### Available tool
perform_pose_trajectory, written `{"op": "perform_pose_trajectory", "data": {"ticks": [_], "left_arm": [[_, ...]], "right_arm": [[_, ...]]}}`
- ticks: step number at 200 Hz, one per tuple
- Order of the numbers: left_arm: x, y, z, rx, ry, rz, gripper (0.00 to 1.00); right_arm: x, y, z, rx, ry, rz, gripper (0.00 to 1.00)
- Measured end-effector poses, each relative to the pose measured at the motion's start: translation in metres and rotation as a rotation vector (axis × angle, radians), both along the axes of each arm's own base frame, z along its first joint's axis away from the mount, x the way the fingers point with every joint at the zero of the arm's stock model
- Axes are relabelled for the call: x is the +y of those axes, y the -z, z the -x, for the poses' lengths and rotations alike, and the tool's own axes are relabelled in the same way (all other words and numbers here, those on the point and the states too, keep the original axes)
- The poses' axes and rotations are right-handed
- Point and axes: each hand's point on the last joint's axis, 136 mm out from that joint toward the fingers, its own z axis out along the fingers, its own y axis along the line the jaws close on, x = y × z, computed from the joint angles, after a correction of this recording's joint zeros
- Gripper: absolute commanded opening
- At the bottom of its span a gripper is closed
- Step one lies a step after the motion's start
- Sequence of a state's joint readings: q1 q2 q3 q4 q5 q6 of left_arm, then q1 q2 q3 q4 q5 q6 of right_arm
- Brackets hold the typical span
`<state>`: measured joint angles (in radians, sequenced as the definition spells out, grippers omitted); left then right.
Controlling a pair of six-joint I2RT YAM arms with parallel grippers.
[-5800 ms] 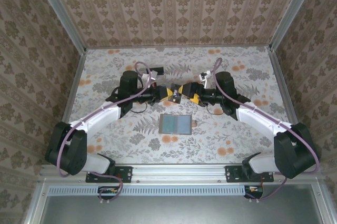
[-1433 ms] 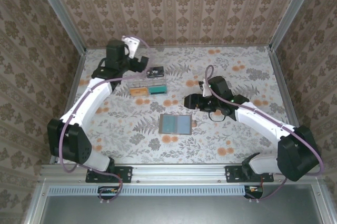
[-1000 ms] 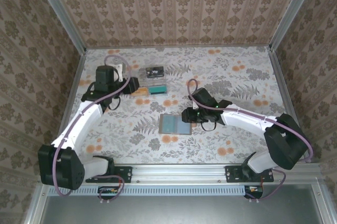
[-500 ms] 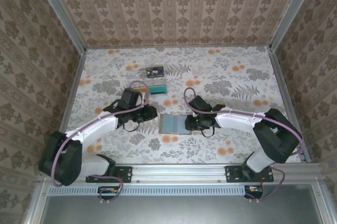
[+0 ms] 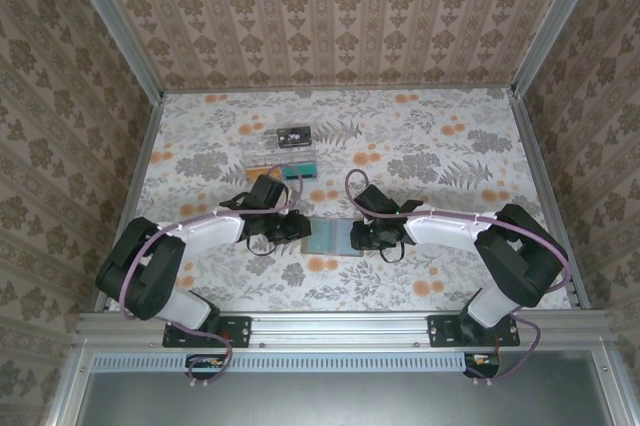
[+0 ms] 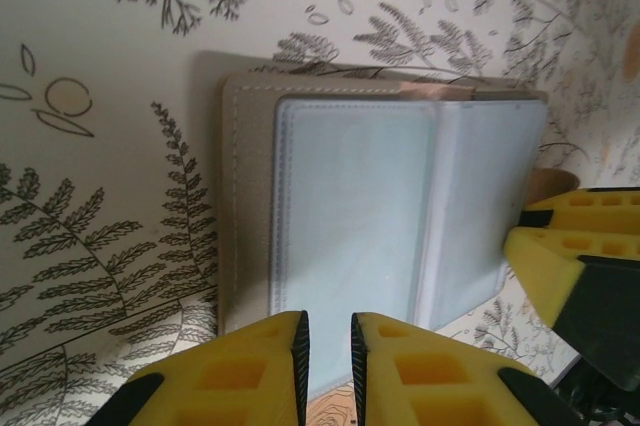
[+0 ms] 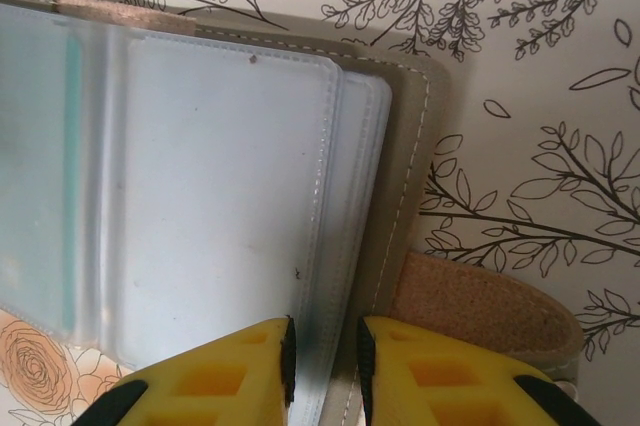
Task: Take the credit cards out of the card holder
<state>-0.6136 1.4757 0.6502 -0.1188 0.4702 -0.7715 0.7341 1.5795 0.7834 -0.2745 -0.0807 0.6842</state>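
Observation:
The card holder point(image 5: 333, 236) lies open and flat on the floral table, grey-blue pockets up, taupe border showing point(image 6: 245, 206). My left gripper point(image 5: 305, 229) is at its left edge. In the left wrist view its jaws point(image 6: 327, 321) stand a narrow gap apart over the pocket panel's near edge, pinching nothing I can see. My right gripper point(image 5: 357, 236) is at the right edge, its jaws point(image 7: 325, 326) a narrow gap apart astride the edge of the clear pockets point(image 7: 220, 176). A teal strip point(image 7: 68, 176) shows through the far pocket. A teal credit card point(image 5: 300, 170) lies in the tray behind.
The clear tray point(image 5: 283, 158) sits behind the holder, with a dark card point(image 5: 293, 135) by its far side. The holder's tan strap tab point(image 7: 480, 311) sticks out beside my right fingers. Cage walls ring the table.
The left arm swung from the tray at the back left down to the holder's left edge. The right gripper slid onto the holder's right edge. Its jaws narrowed, while the left jaws widened a little.

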Motion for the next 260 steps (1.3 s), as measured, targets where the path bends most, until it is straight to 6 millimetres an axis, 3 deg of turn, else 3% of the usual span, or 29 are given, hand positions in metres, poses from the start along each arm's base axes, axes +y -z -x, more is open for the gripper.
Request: {"op": "perform_pose_trajectory", "data": {"ticks": [57, 200, 260], "left_arm": [[-0.001, 0.018, 0.007, 0.045, 0.015, -0.035, 0.21], [-0.012, 0.016, 0.006, 0.029, 0.041, -0.012, 0.22], [-0.027, 0.003, 0.007, 0.011, 0.084, 0.047, 0.34]], "right_arm": [[0.0, 0.0, 0.0, -0.004, -0.001, 0.004, 0.27], [0.001, 0.001, 0.0, -0.01, -0.002, 0.011, 0.3], [0.002, 0.0, 0.0, -0.011, -0.002, 0.011, 0.31]]}}
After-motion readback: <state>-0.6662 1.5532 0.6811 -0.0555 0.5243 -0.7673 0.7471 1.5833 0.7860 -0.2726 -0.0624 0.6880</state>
